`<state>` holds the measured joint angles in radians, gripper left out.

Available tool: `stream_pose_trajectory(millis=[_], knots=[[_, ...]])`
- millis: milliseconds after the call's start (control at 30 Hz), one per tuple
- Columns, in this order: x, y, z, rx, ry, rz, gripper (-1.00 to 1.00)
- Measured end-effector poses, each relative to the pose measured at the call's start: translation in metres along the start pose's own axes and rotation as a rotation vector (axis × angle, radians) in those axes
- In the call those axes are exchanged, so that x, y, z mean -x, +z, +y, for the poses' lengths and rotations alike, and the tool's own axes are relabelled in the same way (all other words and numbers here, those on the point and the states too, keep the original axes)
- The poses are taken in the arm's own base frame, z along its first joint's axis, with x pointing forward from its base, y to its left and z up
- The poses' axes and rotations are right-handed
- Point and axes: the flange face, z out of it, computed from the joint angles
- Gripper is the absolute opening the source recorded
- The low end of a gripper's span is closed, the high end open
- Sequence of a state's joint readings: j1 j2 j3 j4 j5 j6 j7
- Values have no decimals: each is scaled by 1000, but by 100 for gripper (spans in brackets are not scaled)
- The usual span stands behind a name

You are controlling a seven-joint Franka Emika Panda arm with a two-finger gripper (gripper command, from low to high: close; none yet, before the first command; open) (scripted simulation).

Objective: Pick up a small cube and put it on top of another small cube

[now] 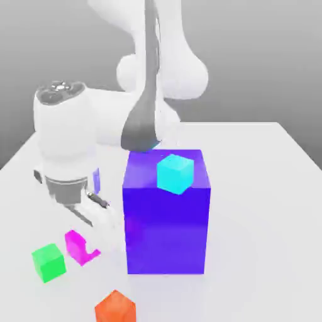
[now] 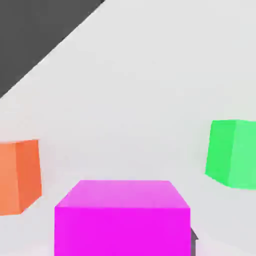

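Magenta cube is sitting clenched in your claw just beside the green cube on the tabletop, so you are risking a tilted grip slipping as you are lifting toward that green cube.

Setting: a plain white table before a featureless grey backdrop.
The tabletop is smooth and evenly lit, with faint soft shadows and a slight sheen; its far edge meets the grey ground. In the hand view the table edge runs diagonally against dark grey.
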<state>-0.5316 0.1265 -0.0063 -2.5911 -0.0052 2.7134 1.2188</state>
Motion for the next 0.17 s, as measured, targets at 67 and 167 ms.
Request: stream_pose_trajectory(millis=[67,167], knots=[[-12,23,5,-4,31,-1,-100],[-14,31,7,-5,36,-1,100]])
